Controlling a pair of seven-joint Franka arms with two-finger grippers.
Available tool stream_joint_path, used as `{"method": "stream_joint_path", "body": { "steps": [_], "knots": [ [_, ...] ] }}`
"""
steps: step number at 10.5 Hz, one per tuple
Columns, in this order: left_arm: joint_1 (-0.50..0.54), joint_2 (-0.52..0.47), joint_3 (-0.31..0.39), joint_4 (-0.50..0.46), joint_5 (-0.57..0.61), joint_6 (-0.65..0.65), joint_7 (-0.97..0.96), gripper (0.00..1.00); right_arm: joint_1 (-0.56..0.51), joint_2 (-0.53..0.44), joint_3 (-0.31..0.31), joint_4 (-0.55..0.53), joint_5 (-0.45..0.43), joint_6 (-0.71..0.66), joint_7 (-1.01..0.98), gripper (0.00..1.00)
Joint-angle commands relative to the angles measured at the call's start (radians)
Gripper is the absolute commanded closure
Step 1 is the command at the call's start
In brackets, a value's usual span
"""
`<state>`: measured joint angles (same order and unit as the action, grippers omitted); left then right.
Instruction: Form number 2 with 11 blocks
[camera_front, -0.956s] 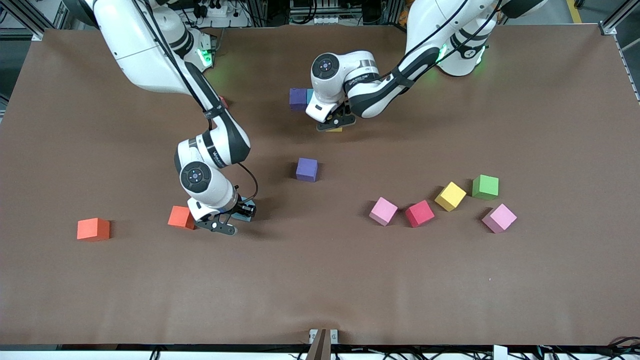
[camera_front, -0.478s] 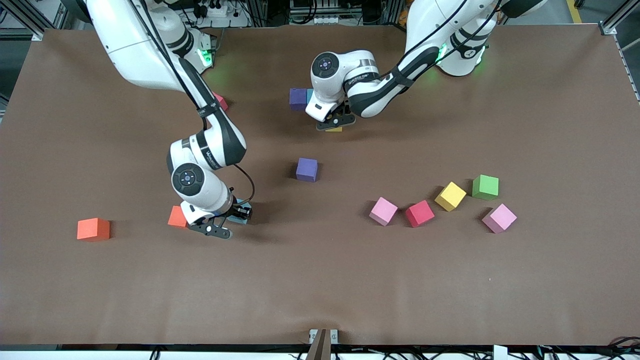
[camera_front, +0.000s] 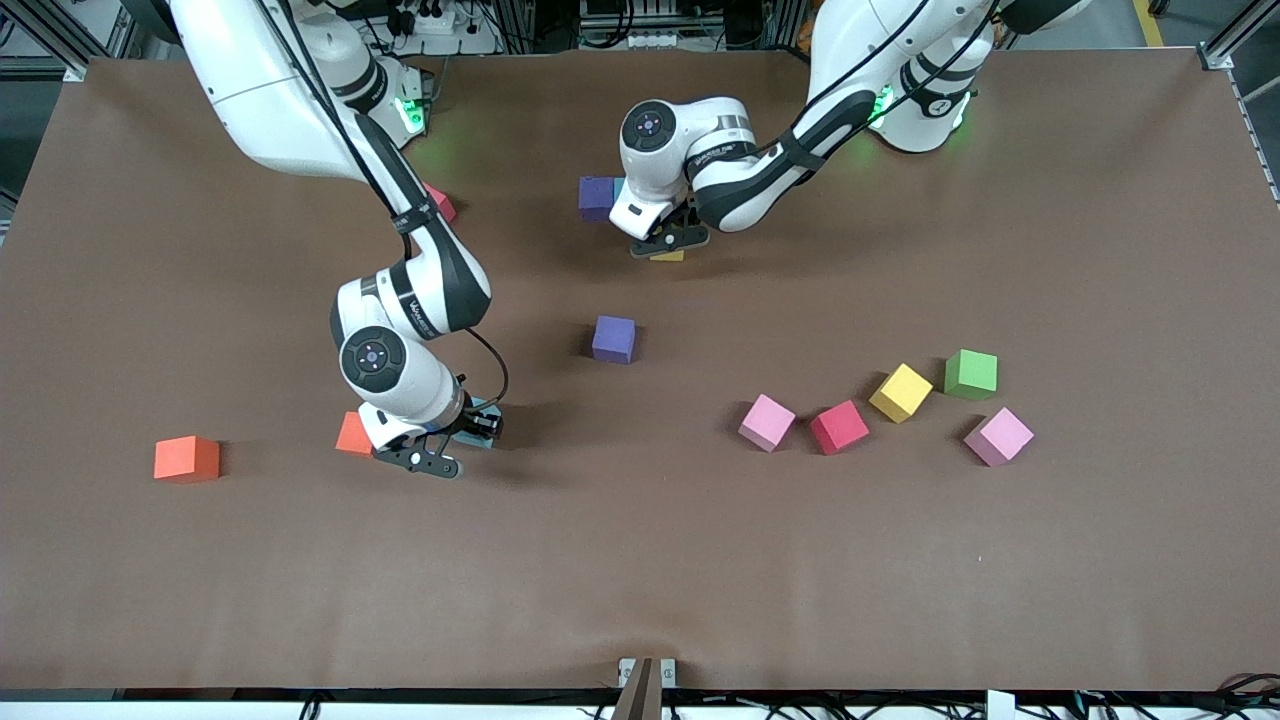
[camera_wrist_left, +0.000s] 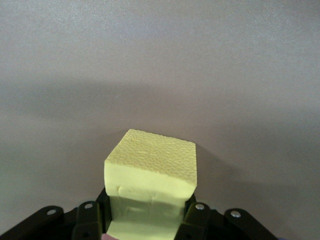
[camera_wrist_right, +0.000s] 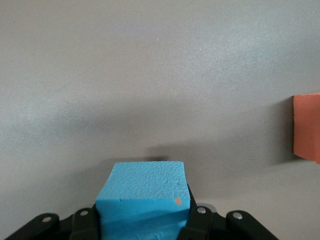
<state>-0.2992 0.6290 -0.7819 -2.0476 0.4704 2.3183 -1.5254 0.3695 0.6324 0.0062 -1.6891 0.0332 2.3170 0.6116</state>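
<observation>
- The left end effector (camera_front: 668, 243) is closed tight on a yellow block (camera_wrist_left: 150, 182). It hangs low over the desk (camera_front: 640, 560), just beside the purple block (camera_front: 596, 196) that lies up near the robot bases.
- That purple block has a bit of a blue block (camera_front: 620, 188) touching it, mostly hidden by the arm. These look like the start of the number 2, so I think the yellow one goes in next to them.
- The right end effector (camera_front: 428, 455) is closed tight on another blue block (camera_wrist_right: 142, 200). It is low over the desk, toward the right arm's end from the start of the number 2, right beside an orange block (camera_front: 353, 434).
- A second orange block (camera_front: 186, 457) sits well apart from that purple block, close to the right arm's end of the desk.
- A second purple block (camera_front: 613, 338) sits alone, nearer to the front camera than the first one.
- Toward the left arm's end from the first purple block and nearer the camera lie a pink block (camera_front: 766, 421), a red block (camera_front: 838, 426), a yellow block (camera_front: 900, 391) and another pink block (camera_front: 998, 435). A green cube (camera_front: 970, 373) is there too, but it is not needed.
- Something small and red (camera_front: 441, 205) peeks out by the right arm. I cannot tell what it is.
- The number 2 is only just begun. Most blocks are loose, so nearly all the work is left.
</observation>
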Motion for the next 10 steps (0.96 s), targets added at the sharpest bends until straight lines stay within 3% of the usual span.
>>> {"method": "stream_joint_path", "body": {
  "steps": [1,5,6,7,8,10],
  "knots": [
    [-0.009,-0.012,0.003,-0.031,0.027,0.013,-0.032,0.62,-0.009,-0.014,0.008,0.000,-0.013,-0.016,-0.007,1.00],
    [-0.008,-0.008,0.003,-0.031,0.027,0.012,-0.036,0.61,-0.004,-0.017,0.008,0.000,-0.013,-0.033,-0.006,1.00],
    [-0.008,-0.006,0.003,-0.029,0.027,0.012,-0.035,0.54,-0.003,-0.019,0.008,0.000,-0.013,-0.036,-0.006,1.00],
    [-0.008,-0.003,0.003,-0.025,0.027,0.012,-0.035,0.14,-0.003,-0.019,0.008,0.000,-0.013,-0.038,-0.004,1.00],
    [-0.008,-0.002,0.004,-0.020,0.025,0.012,-0.035,0.00,-0.003,-0.019,0.008,0.000,-0.013,-0.038,-0.006,1.00],
    [-0.003,-0.002,0.009,-0.019,0.025,0.012,-0.033,0.00,-0.004,-0.017,0.008,0.000,-0.013,-0.038,-0.006,1.00]
  ]
}}
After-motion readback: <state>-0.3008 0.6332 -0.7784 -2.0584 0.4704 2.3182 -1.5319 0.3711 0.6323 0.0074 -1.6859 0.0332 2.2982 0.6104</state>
